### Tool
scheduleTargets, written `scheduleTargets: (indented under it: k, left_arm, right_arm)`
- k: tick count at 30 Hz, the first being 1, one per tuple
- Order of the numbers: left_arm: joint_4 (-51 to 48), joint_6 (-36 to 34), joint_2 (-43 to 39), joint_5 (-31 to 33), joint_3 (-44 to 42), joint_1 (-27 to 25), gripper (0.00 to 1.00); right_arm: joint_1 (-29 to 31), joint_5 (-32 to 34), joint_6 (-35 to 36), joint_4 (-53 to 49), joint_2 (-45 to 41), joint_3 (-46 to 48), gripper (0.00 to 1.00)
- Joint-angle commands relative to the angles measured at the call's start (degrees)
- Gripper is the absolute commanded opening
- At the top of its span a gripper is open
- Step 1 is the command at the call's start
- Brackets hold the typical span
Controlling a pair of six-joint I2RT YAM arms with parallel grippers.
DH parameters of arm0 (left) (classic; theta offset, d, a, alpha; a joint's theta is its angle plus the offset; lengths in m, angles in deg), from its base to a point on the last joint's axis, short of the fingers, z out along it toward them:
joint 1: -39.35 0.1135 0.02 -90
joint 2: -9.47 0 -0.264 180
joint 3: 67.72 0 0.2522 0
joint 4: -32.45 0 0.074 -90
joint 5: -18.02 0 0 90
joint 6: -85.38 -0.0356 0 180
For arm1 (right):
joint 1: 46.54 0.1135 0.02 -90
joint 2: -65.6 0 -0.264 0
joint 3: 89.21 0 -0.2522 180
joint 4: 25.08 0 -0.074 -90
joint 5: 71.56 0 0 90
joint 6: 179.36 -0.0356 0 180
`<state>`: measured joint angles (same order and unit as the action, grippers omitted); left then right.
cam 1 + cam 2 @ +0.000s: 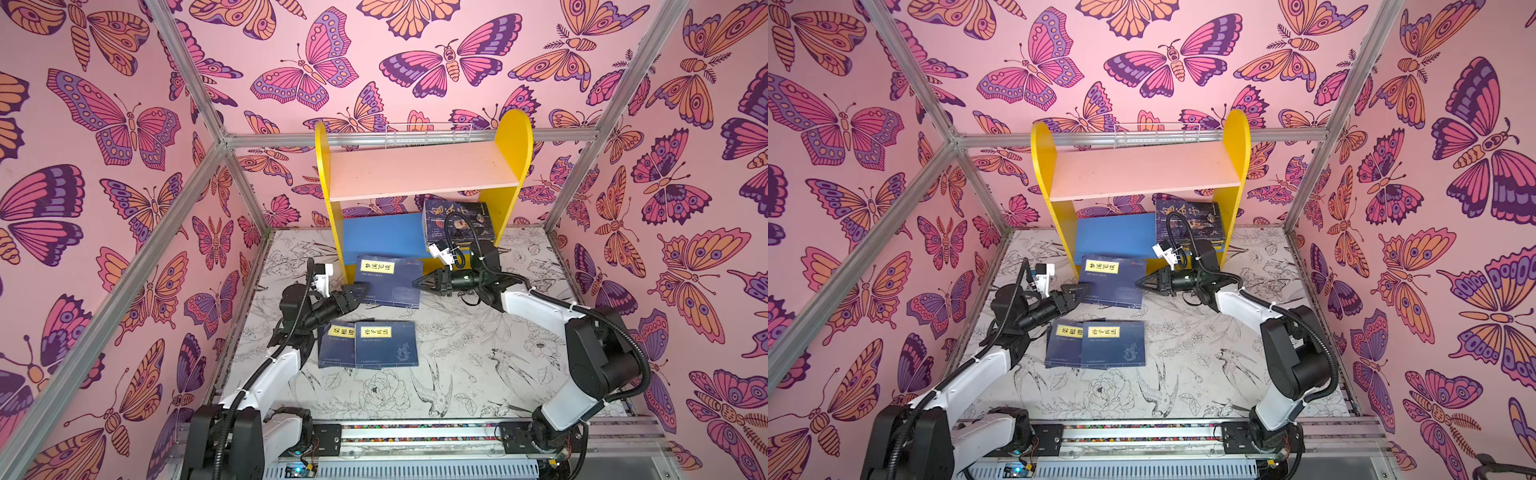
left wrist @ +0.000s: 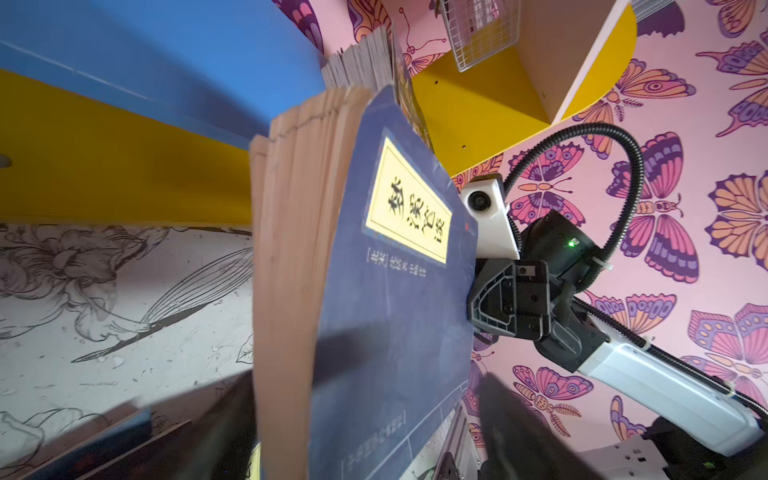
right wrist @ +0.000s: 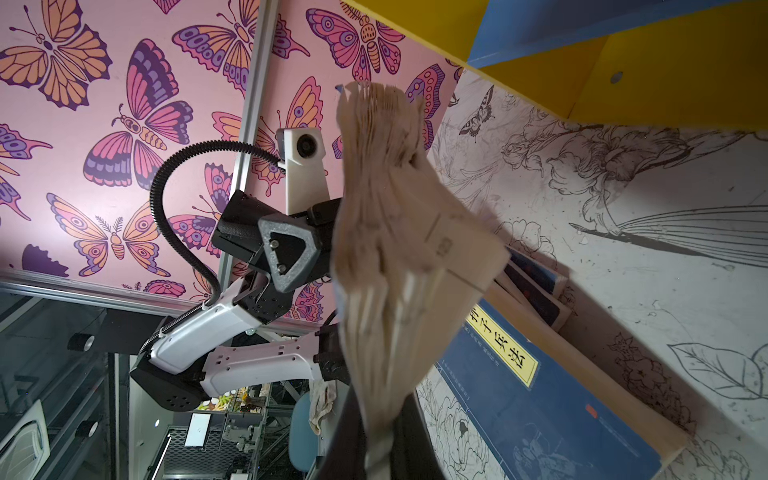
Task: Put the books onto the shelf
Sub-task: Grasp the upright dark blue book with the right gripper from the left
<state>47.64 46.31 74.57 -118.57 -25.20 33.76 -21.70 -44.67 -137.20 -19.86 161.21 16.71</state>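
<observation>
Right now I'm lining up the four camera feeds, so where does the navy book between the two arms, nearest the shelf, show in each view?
In both top views: navy book at centre, just in front of the blue lower board.
Left wrist: its yellow-labelled cover fills the middle.
Right wrist: only its fanned page edges, at centre.
Shared landmark: the blue lower board, also in both wrist views.

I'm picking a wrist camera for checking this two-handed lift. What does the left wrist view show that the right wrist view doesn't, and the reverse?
Only left wrist: the lifted book, its navy cover and yellow label; the shelved books; the wire rack. Only right wrist: the room beyond the cell, and a sharp look at the navy books flat on the table. Both: the lifted book's tan page edges, the shelf, the table, and the opposite gripper beside the book: right gripper, left gripper.
</observation>
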Motion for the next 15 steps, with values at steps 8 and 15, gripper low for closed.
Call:
scheduleTargets:
  k: [8, 15]
  left_arm:
    - [4.3, 8.6, -0.2, -0.3, 0.2, 0.3, 0.00]
    - [7.4, 10.1, -5.3, 8.5, -0.7, 0.6, 0.00]
  right_arm:
    - [-0.7, 6.4, 3.8, -5.0, 0.6, -2.2, 0.11]
    - [-1.6, 8.2, 2.7, -4.8, -1.1, 0.2, 0.45]
